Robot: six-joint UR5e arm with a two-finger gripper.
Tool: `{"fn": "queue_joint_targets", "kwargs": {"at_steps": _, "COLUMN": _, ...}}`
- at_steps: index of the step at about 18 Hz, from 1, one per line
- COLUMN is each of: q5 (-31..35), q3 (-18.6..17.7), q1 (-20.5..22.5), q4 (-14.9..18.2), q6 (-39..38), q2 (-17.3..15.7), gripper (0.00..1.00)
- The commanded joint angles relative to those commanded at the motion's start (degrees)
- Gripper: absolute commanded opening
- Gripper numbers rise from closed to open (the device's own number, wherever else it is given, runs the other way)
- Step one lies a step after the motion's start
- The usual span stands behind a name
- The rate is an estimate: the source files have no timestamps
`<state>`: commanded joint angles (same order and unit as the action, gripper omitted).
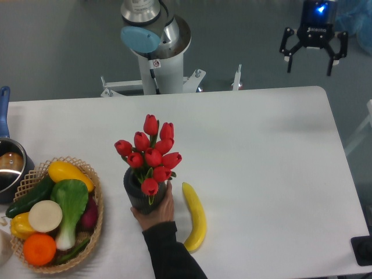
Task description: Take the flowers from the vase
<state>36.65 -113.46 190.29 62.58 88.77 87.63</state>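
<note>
The gripper (310, 63) hangs in the air beyond the far right corner of the table (261, 151), its two fingers spread wide and pointing down, with nothing between them — well apart from anything on the tabletop. A blue light glows on the wrist above it. The flowers (150, 153), a bunch of red tulip buds on green stems, stand upright in the vase (137, 195), a short dark grey ribbed cylinder set left of the table's middle, toward the near edge. A person's hand (157, 213) in a dark sleeve reaches in from the near edge and grips the vase at its base. Just to the right of the hand lies a banana (195, 224), partly hidden by the sleeve. At the left edge sits a wicker basket (96, 200) filled with vegetables and fruit, and beyond it a steel pot (10, 168) with a blue handle — partly cut off by the frame. The robot's base (156, 43) stands behind the far edge.
</note>
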Motion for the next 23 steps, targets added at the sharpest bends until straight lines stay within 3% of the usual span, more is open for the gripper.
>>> {"fn": "queue_joint_targets", "kwargs": {"at_steps": 7, "q5": -4.30, "q3": -1.14, "q1": -4.13, "q4": -1.75, "q6": 1.14, "q2": 0.97, "gripper": 1.00}}
{"fn": "queue_joint_targets", "kwargs": {"at_steps": 18, "q5": -7.03, "q3": -6.68, "q1": -9.66, "q4": -2.02, "q6": 7.03, "q2": 2.45, "gripper": 1.00}}
{"fn": "queue_joint_targets", "kwargs": {"at_steps": 23, "q5": -15.18, "q3": -10.72, "q1": -11.87, "q4": -1.93, "q6": 6.42, "q2": 2.20, "gripper": 1.00}}
